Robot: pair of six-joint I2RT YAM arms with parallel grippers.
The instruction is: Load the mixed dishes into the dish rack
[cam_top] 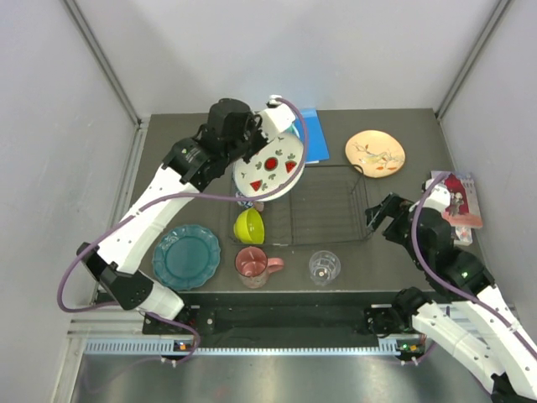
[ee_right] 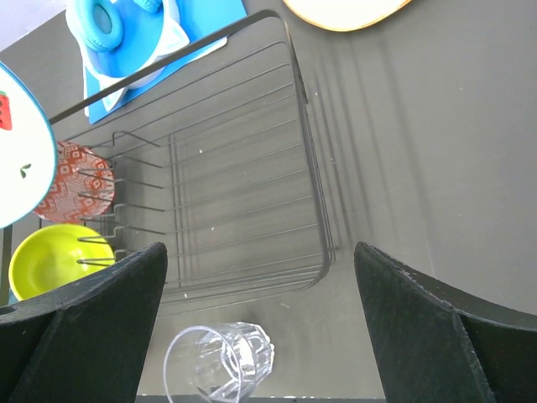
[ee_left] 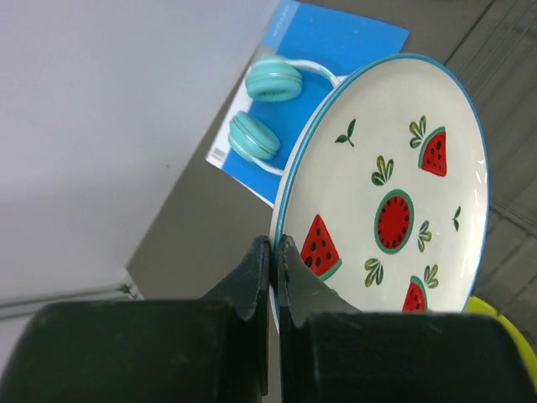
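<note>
My left gripper is shut on the rim of the white watermelon plate, holding it tilted in the air over the dish rack's left end. The black wire rack holds two bowls. My right gripper hangs open beside the rack's right end, with the clear glass upright on the table below it. In the rack's left end stand the lime-green bowl and the small patterned bowl, the latter partly under the plate. The pink mug and teal plate sit nearer the front. The floral plate lies at the back right.
A blue book with teal headphones on it lies behind the rack. A pink-and-white package sits at the table's right edge. Grey walls close in the back and both sides.
</note>
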